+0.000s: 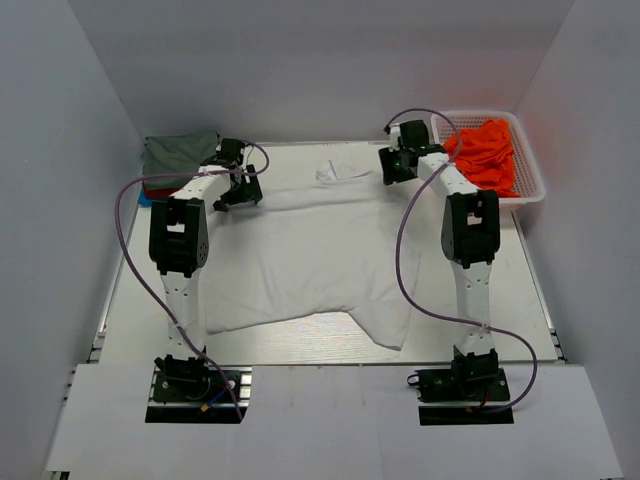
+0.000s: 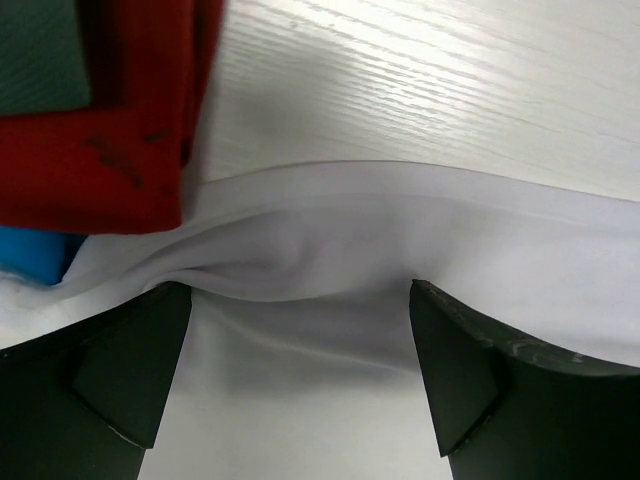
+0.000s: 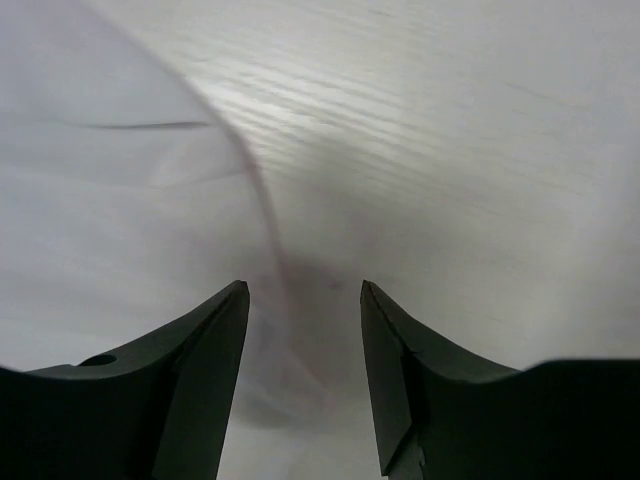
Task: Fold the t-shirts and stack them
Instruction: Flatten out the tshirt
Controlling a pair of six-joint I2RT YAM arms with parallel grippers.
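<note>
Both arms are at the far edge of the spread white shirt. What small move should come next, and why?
Probably close the left gripper on the raised fold of the white t-shirt lying between its wide-open fingers. The right gripper straddles the shirt's other edge with narrower jaws, so a left grip seems the missing step before lifting.

White lattice basket (image 1: 533, 172) at the far right corner of the pale wood-grain table (image 1: 300, 345)

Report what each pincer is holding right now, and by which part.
Nothing is held. The left pincer stands wide open above an edge of the white t-shirt; the right pincer straddles another edge, jaws apart, not clamping it.
</note>
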